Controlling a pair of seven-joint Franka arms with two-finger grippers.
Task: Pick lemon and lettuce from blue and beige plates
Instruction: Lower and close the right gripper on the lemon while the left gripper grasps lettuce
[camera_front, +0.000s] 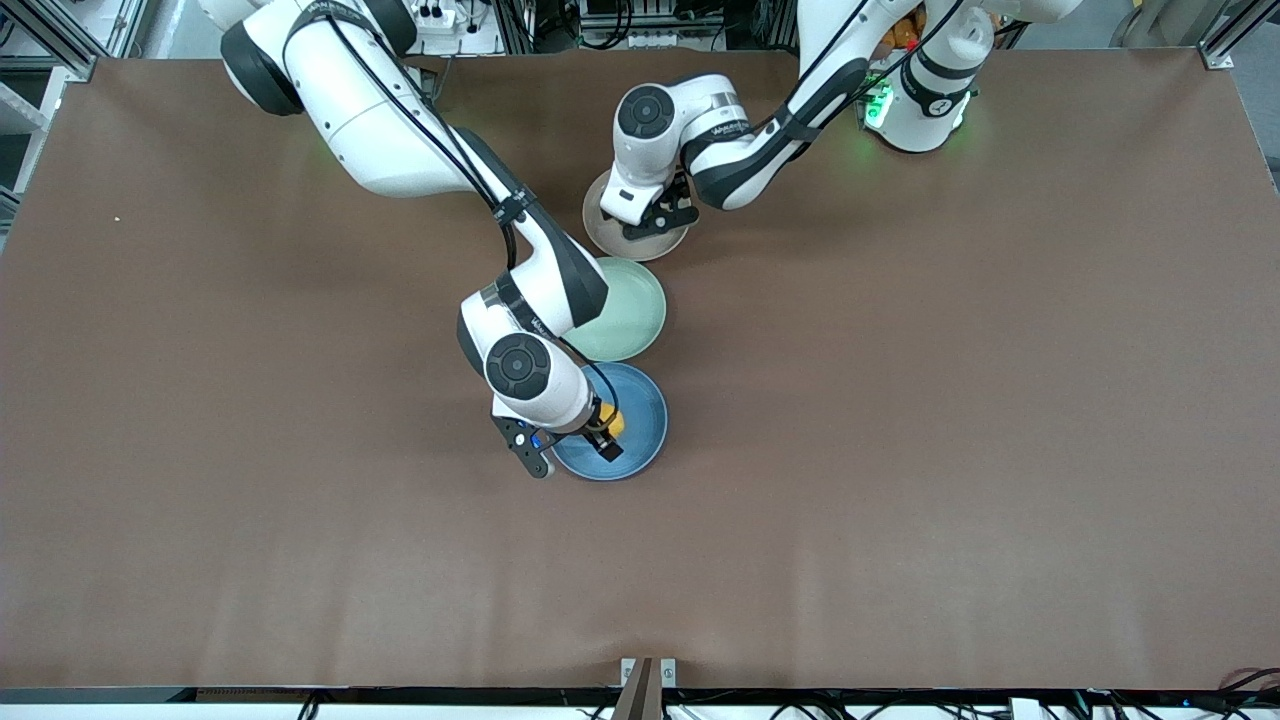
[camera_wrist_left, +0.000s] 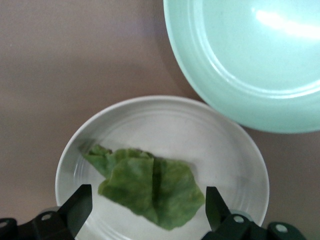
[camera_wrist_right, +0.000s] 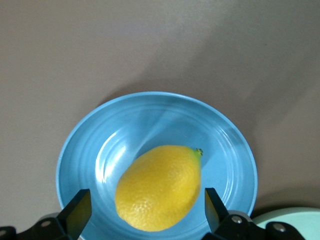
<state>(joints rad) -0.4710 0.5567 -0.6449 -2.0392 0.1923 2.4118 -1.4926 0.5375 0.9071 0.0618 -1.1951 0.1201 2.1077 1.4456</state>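
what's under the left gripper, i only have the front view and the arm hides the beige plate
Observer: A flat lettuce leaf lies on the beige plate, between the open fingers of the left gripper.
Operator: and the right gripper, closed on the lemon yet
Observer: No. The right gripper is open, its fingers on either side of the lemon, not touching it.
Operator: is the lemon centered on the blue plate
Observer: Roughly; it lies on its side in the well of the blue plate.

Lettuce (camera_wrist_left: 150, 185) on beige plate (camera_wrist_left: 227, 145)
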